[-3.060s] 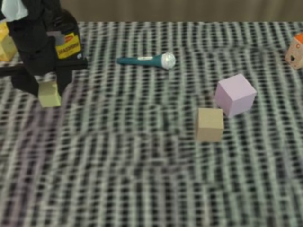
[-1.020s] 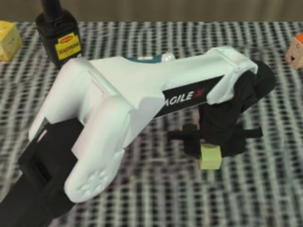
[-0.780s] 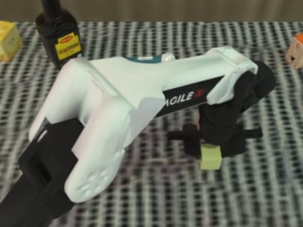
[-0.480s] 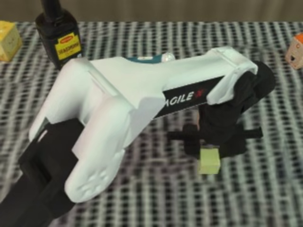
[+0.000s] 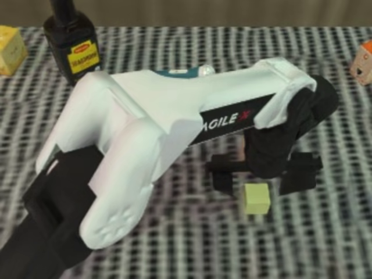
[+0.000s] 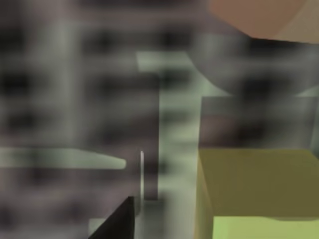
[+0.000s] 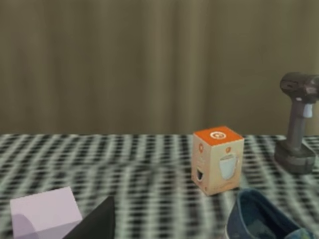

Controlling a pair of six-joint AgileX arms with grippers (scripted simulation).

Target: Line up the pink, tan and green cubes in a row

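Fingers of left gripper spread apart, green cube released on the cloth.
Top view: left arm reaches from lower left across the checked cloth, hiding the tan and pink cubes; the two black fingers stand apart either side, just above the green cube, clear of it. Half a second ago they were closed on it. Dark bottle and yellow block at far left edge, orange-topped carton at far right, teal microphone partly under the arm. Brown drape behind the table. Left wrist view: green cube close, tan cube beyond, on blurred cloth. Right wrist view: right gripper's fingers cannot be told; pink cube, orange-topped carton, drill, blue shoe, curtain behind.
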